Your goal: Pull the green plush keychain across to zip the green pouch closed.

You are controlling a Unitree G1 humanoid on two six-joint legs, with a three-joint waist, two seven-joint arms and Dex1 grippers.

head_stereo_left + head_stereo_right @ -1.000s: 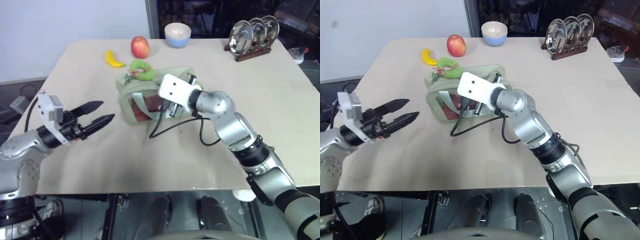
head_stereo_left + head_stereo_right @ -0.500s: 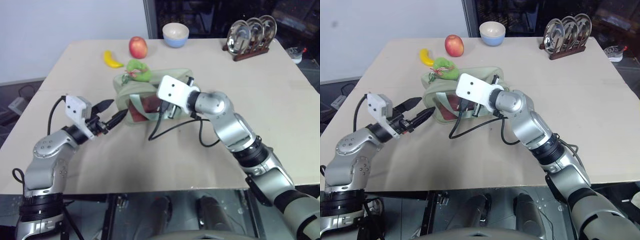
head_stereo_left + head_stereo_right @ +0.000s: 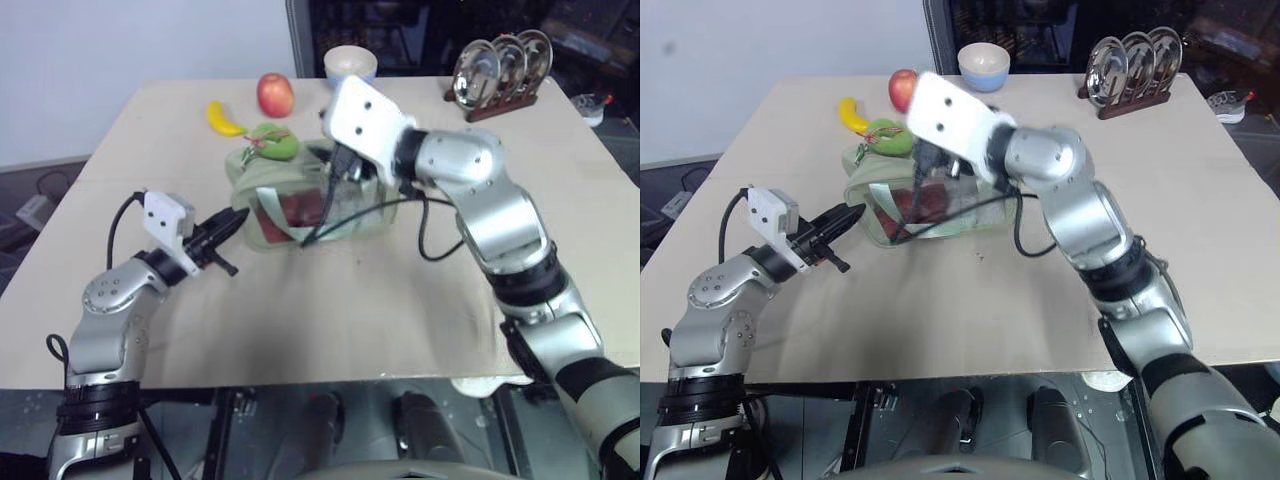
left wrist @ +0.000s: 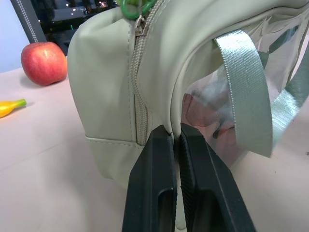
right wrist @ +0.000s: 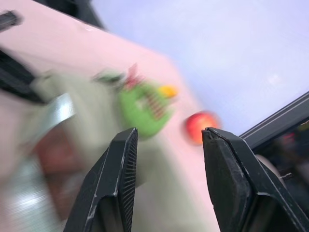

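So the green pouch (image 3: 300,200) sits on the worktop (image 3: 560,200), a bit toward the far left of middle. The green plush keychain (image 3: 275,142) rests on the pouch's top at its far left corner, hanging off the zipper there. Through the clear side panel you can see red stuff inside, and the pale strap (image 4: 244,92) loops down across that panel.

The left gripper (image 4: 175,137) comes in from the near left, pretty much level, with its black fingers (image 4: 157,183) pressed together right against the pouch's left end, on the seam by the end of the zipper. Looks like they're pinching a bit of the fabric edge there, but honestly I can't tell for sure that anything's actually caught between them.

The right gripper (image 5: 166,140) is up above the pouch, not touching it. Its fingers (image 5: 113,183) are apart with nothing between them, and the keychain lies just beyond them.

Other stuff on the worktop: a yellow banana (image 3: 224,119) and a red apple (image 3: 275,95) just past the pouch at the far left, a pale bowl (image 3: 350,65) at the far edge, and a wooden rack of shiny plates (image 3: 505,70) at the far right.
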